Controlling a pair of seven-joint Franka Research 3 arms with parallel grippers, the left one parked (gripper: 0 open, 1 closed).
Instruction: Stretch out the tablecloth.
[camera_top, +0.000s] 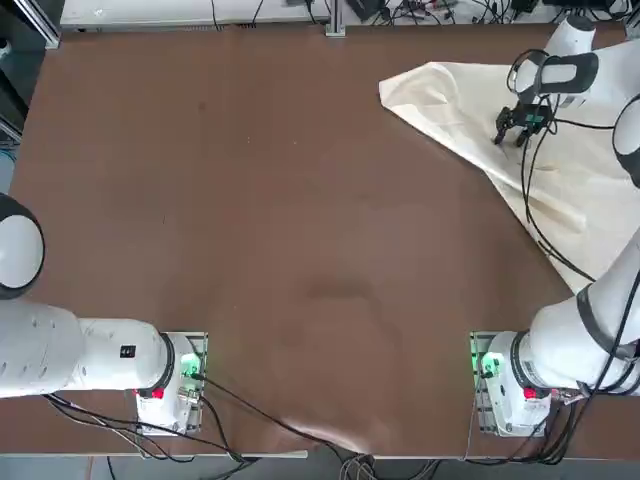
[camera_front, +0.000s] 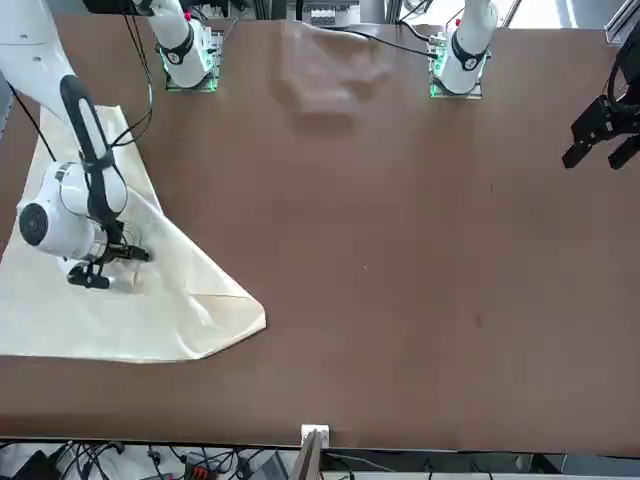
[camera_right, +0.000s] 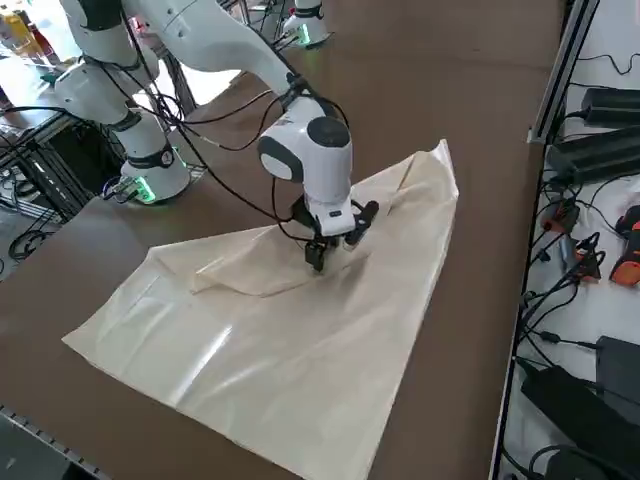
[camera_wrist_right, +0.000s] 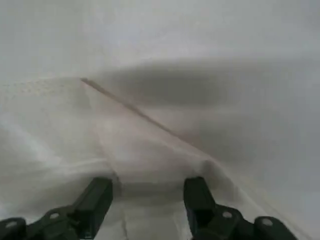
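— Cream fabric is filling almost everything the wrist camera is seeing, with the two black fingers (camera_wrist_right: 97, 200) standing apart just above a raised fold.

— So the right claw (camera_right: 335, 240) is hanging open over the tablecloth (camera_right: 290, 350), not gripping anything?

— That's how it's looking to me. The fingers are spread wide, pointing down at a crease near the middle of the sheet, and nothing is sitting between them. Whether the tips are already touching the cloth, I'm not able to tell.

— Where is the cloth lying?

— It's sitting in the far corner of the bench (camera_top: 250, 220) on the working arm's side, bunched into a rough triangle. One flap is lying doubled over the rest, and a rounded point is poking toward the bench's middle.

— How far along would you say the job is?

— Barely started, I'm guessing. The sheet is lying folded on itself and creased, covering only that corner, while most of the brown surface is showing bare. What's remaining is pinching a fold or edge and drawing it out until the doubled layer is opening flat.
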